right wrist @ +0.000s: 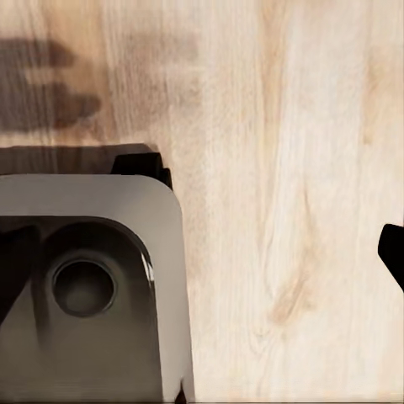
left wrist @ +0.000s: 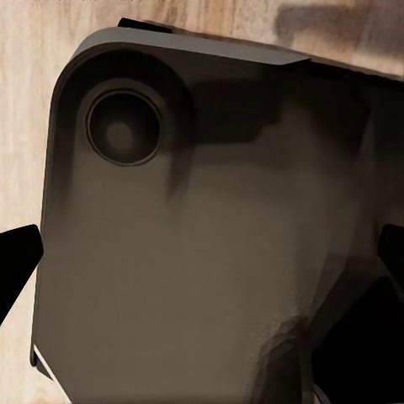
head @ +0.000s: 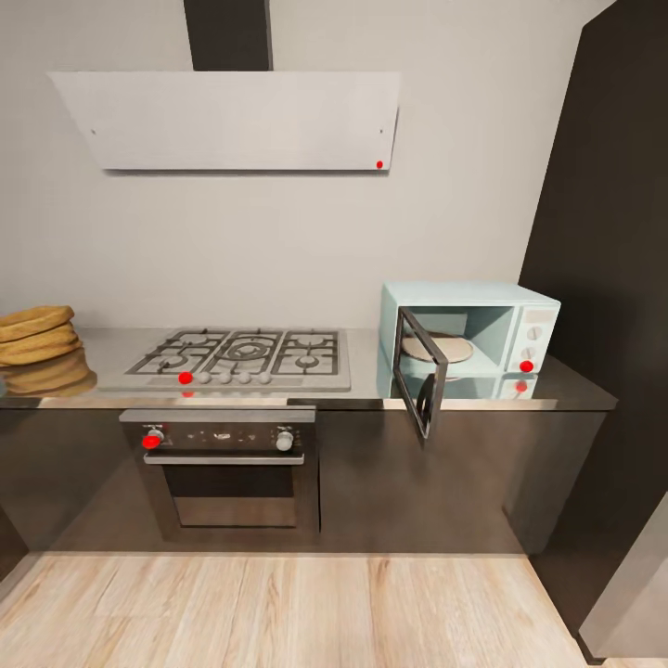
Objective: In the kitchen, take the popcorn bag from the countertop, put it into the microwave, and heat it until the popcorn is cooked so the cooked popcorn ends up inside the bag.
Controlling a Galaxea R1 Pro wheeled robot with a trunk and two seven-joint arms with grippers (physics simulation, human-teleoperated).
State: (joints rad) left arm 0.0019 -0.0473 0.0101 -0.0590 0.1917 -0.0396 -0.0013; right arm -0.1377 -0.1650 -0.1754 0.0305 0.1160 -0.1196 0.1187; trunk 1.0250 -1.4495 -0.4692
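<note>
The microwave (head: 468,340) stood open on the countertop (head: 362,394), right of the hob (head: 243,357); the popcorn bag (head: 37,351) sat far left. Both grippers' fingers were spread apart over the wooden floor (right wrist: 286,202).

pale grey wall (head: 278,232), dark cabinets (head: 417,482), light wood floor (head: 278,612).

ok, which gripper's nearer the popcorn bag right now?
Probably left. The popcorn bag sits far left on the countertop; left gripper and right gripper both point down at the floor, well short of it, the left on the bag's side.
</note>
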